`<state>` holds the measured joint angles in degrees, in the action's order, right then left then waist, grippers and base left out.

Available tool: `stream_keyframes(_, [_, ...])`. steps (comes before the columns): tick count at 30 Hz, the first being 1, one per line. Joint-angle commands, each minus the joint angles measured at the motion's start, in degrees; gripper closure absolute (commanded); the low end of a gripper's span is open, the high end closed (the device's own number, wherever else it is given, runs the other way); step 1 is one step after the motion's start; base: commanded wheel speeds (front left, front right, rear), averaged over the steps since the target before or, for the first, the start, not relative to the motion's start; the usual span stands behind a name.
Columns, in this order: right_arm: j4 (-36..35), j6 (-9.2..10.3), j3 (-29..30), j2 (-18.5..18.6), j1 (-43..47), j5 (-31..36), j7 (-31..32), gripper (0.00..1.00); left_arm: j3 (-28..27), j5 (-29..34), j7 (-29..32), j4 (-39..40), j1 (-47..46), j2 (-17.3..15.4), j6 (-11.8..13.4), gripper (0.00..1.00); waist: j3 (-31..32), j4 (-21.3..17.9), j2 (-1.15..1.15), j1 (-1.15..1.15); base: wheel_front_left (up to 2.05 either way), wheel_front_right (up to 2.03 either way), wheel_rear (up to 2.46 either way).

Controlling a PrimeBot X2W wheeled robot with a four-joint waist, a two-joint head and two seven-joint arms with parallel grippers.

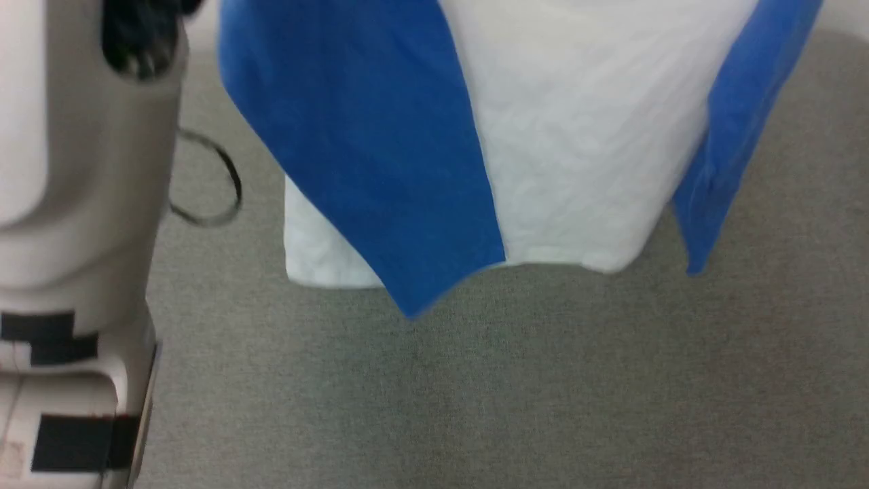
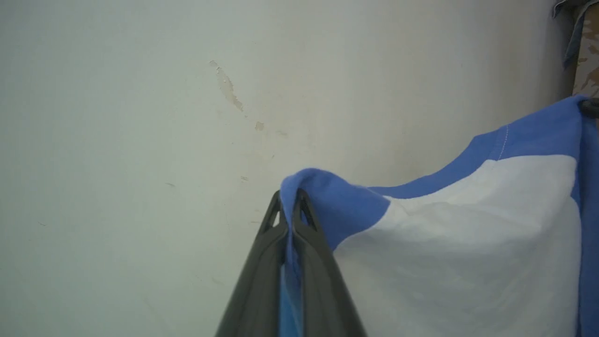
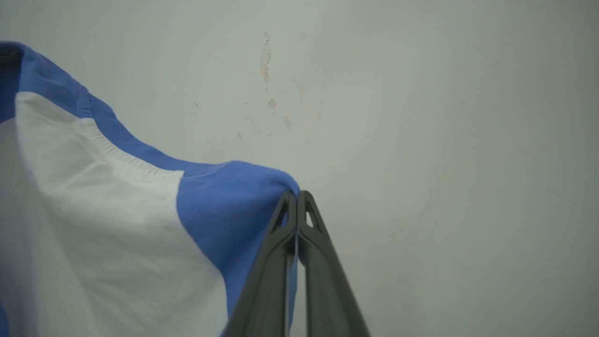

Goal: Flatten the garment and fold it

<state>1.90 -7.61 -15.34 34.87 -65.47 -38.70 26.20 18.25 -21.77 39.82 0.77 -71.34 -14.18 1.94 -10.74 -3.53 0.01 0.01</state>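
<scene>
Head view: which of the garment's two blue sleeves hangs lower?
The sleeve on the robot's left: it is broad, and its tip drops past the white hem. The right sleeve looks narrower and ends higher.

Garment (image 1: 584,136), white with blue sleeves, hanging
Lifted by both blue shoulders; white body spread, lightly wrinkled; sleeves dangling either side

A thin knit garment (image 1: 570,136) is showing as soft, matt cloth, its white panel lightly crinkling, fine stitching running along the blue trim. The left fingers (image 2: 262,276) and right fingers (image 3: 323,281) are looking like dark, smooth, matt plastic. The grey floor carpet (image 1: 543,394) is looking rough, the pale painted wall (image 2: 140,117) is showing chips, and the arm casing (image 1: 81,170) is gleaming smooth.
</scene>
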Motion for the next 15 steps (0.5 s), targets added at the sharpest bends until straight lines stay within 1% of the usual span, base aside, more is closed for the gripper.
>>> stream_keyframes(1, [0.9,0.12,0.3,-0.1,-3.2,0.6,-0.2,1.00,0.5,2.0,-0.7,-1.0,-3.7,0.5,0.9,1.00,-9.6,-0.3,-0.01,-0.01,0.00,0.00,0.00])
stream_keyframes(4, [3.6,0.12,0.0,0.0,-10.2,2.7,-1.7,1.00,0.8,5.2,-4.4,-4.9,-11.3,2.6,2.7,1.00,-15.8,-0.4,-0.01,-0.01,0.00,0.00,0.00])
stream_keyframes(9, [9.7,0.12,-1.2,-0.4,-23.6,7.8,-7.4,1.00,0.7,9.7,-15.3,-13.0,-23.0,6.1,5.3,1.00,-22.6,0.2,-0.01,-0.01,0.00,0.00,0.00])
stream_keyframes(12, [12.7,0.12,-3.2,0.3,-29.6,10.2,-10.0,1.00,0.9,11.1,-20.8,-17.7,-28.3,7.4,6.0,1.00,-25.4,0.7,-0.01,-0.01,0.00,0.00,0.00])
stream_keyframes(15, [15.3,0.12,-5.2,1.4,-33.5,11.5,-12.6,1.00,1.9,12.3,-25.1,-21.5,-31.7,7.9,5.6,1.00,-27.7,1.3,-0.01,-0.01,0.00,0.00,0.00])
